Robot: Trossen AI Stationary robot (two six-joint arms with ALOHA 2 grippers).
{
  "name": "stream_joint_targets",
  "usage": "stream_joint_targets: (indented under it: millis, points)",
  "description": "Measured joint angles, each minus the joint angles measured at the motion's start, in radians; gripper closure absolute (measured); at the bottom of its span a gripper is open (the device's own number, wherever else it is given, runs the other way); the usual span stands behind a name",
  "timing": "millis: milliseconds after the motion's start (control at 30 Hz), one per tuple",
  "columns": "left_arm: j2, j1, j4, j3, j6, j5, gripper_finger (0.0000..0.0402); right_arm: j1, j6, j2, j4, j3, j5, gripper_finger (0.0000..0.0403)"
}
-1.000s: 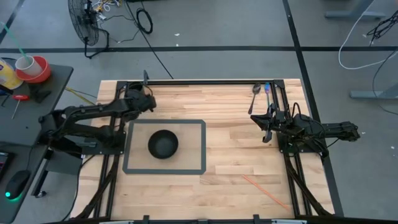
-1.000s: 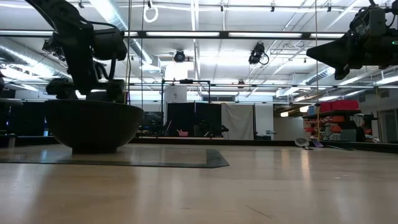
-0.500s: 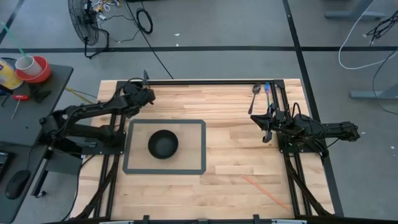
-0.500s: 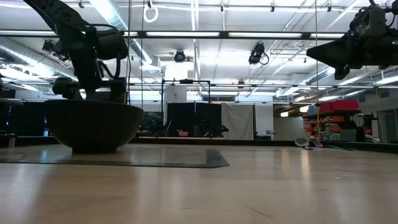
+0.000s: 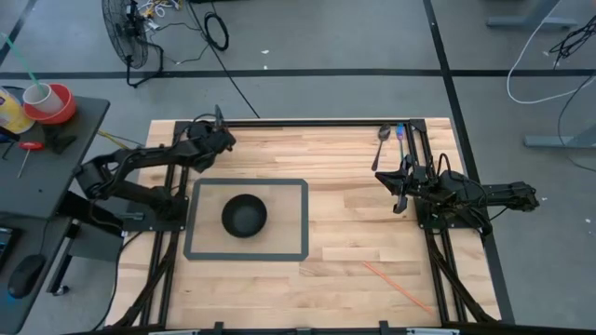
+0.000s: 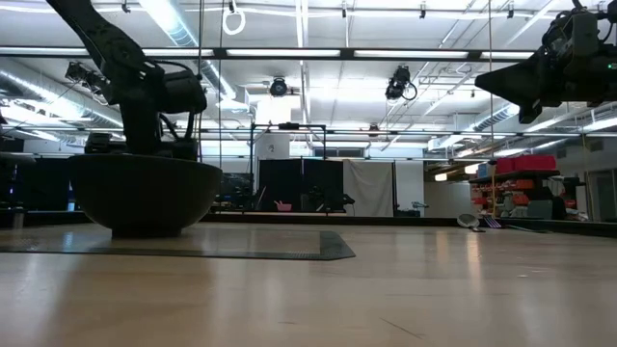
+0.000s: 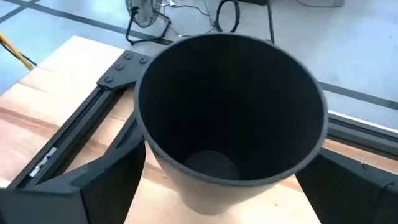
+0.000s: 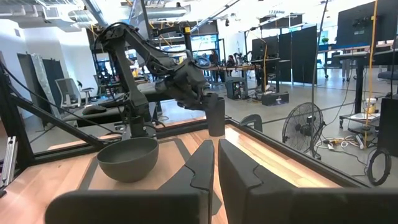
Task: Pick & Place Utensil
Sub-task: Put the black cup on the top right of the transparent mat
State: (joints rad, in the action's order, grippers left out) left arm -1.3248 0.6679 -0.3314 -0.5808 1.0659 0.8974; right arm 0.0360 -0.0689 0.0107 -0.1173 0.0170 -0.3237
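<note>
Left gripper point(image 5: 217, 128) is your working pincer: in the high view you find it at the far left corner of the table point(image 5: 345, 233), open around a dark cup point(image 5: 220, 115) that shows edge-on just past its tip. The right gripper point(image 5: 399, 189) waits near the table's right edge, over the wood. The utensils point(image 5: 389, 136), a spoon and a blue-handled piece lying side by side, rest at the far right corner, just beyond the right gripper and well apart from the left one. A dark bowl point(image 5: 245, 215) sits inside the grey mat point(image 5: 291, 249) left of centre. A thin orange stick point(image 5: 396, 285) lies on the near right part of the table.

In the low view you see the bowl point(image 6: 143, 196) on the mat point(image 6: 318, 249) at the left, with the left arm rising behind it. The right gripper point(image 6: 525, 89) hangs high at the upper right, clear of the tabletop. The utensils point(image 6: 477, 222) appear as small shapes at the far right of the table.

In the left wrist view the cup point(image 7: 230, 118) fills the frame, its mouth facing the camera and its inside empty, between the two dark fingers point(image 7: 96, 186), which are open and not yet gripping it.

In the right wrist view the right gripper's fingers point(image 8: 202, 171) stand pressed together with nothing between them. Beyond them you see the bowl point(image 8: 128, 158) and the open left gripper point(image 8: 205, 99) at the cup point(image 8: 216, 116), which stands upright near the far table edge.
</note>
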Motion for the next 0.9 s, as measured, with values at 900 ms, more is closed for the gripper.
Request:
stream_joint_targets:
  millis: [900]
  points:
    - [-0.098,0.062,0.155,-0.001,-0.085,0.110,0.0056,0.000,0.000,0.000,0.000,0.000,0.000,0.0376]
